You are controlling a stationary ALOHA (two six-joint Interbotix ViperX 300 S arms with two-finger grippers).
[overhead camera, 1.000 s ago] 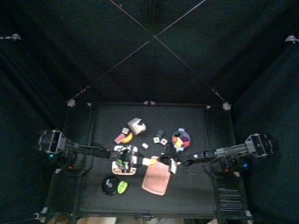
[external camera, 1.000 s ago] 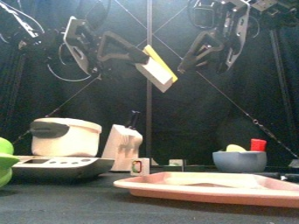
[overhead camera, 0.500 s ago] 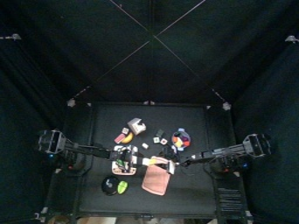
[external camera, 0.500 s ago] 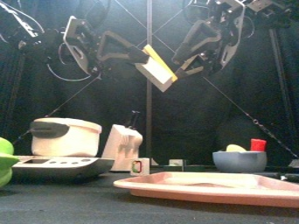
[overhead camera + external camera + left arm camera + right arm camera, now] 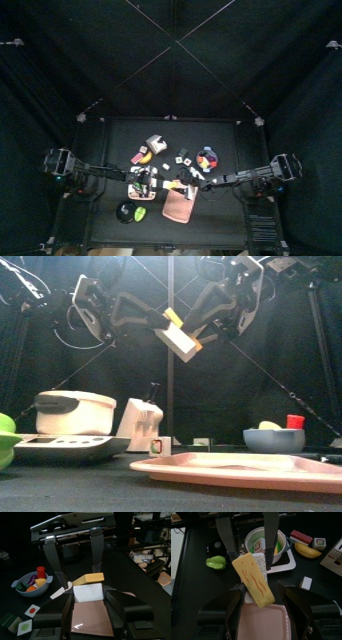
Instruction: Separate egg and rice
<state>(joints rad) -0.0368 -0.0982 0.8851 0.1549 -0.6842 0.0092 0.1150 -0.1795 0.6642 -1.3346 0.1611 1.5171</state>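
Note:
High above the table hangs an egg-and-rice piece (image 5: 178, 334): a yellow egg slab (image 5: 90, 578) lying on a white rice block (image 5: 89, 592). My left gripper (image 5: 88, 594) is shut on the rice block and holds it from the left in the front view. From the right, my right gripper (image 5: 261, 589) has come in with its jaws open on either side of the yellow egg (image 5: 252, 574). The egg lies close to one jaw; I cannot tell if they touch.
A pink tray (image 5: 241, 468) lies under the grippers at the table's front. A pot and a white knife block stand at the left, a blue bowl (image 5: 273, 439) of toy food at the right. A green toy (image 5: 126, 211) lies front left.
My right gripper has moved left, up to the held piece, and its jaws have spread wide. The left gripper and the piece have stayed where they were.

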